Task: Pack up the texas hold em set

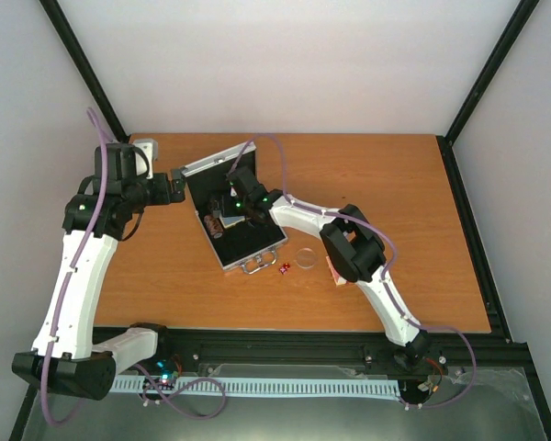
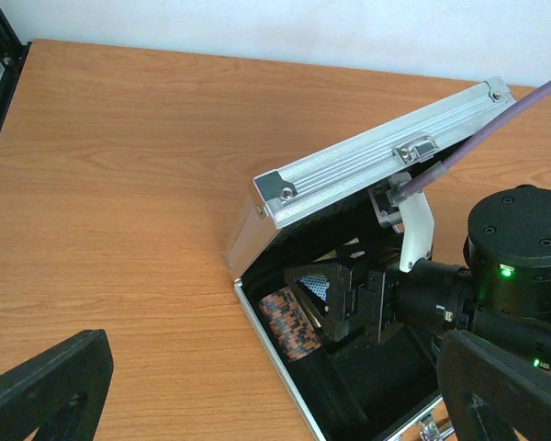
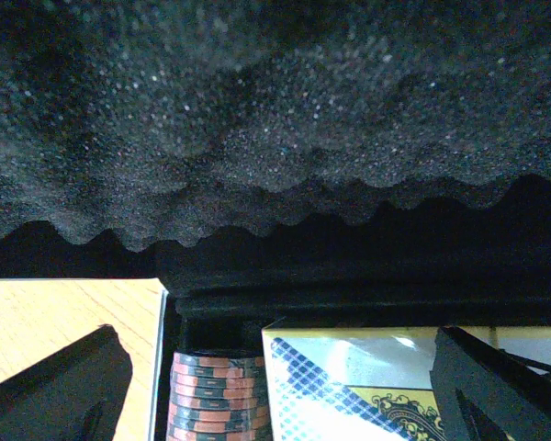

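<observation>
Right gripper [image 3: 275, 349] is down inside the open case [image 1: 253, 254] at centre frame, jaws spread wide and gripping nothing. The blue-and-yellow card pack [image 3: 349, 386] lies beneath it beside the chip stack [image 3: 216, 395]. Left gripper [image 1: 176, 186], also open, hovers by the lid's left corner, probably to steady it. Dice [image 1: 283, 267] and clear disc [image 1: 305, 258] sit on the desk [image 1: 395, 202] just below the case, not yet packed.

The ribbed silver aluminium case [image 2: 376, 163] is gleaming with a brushed metal sheen, while its black egg-crate foam lining [image 3: 257, 138] is looking matt and rough. The blue-and-yellow card pack [image 3: 349, 377] is shining glossy, and the orange wood-grain bench [image 2: 119, 184] is looking smooth.
</observation>
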You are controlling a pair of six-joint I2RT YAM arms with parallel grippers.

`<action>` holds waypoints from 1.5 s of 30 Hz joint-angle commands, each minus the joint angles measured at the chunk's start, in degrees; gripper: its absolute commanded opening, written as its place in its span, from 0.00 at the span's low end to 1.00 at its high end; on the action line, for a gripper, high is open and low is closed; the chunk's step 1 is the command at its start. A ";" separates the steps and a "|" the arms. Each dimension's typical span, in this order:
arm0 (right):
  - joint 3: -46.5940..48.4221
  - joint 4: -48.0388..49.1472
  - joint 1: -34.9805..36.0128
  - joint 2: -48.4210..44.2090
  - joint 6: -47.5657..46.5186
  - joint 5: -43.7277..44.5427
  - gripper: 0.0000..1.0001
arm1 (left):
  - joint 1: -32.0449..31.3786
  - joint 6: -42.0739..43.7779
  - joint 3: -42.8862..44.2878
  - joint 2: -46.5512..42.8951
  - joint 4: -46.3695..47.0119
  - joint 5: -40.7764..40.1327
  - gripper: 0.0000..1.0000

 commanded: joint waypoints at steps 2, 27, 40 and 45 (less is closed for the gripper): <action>-3.67 -11.40 0.17 3.36 0.54 -0.86 0.91 | -0.10 1.32 0.10 -0.03 -0.10 -0.01 1.00; -11.96 19.65 1.32 1.46 7.36 3.84 0.90 | -0.09 1.18 -2.27 -1.00 -0.04 0.86 1.00; -13.39 23.67 1.31 3.87 11.46 0.62 0.90 | -0.09 1.43 -2.87 -0.17 0.30 0.95 1.00; -15.63 22.90 1.34 0.34 10.69 0.85 0.89 | -0.09 1.45 -2.37 0.32 0.29 0.81 1.00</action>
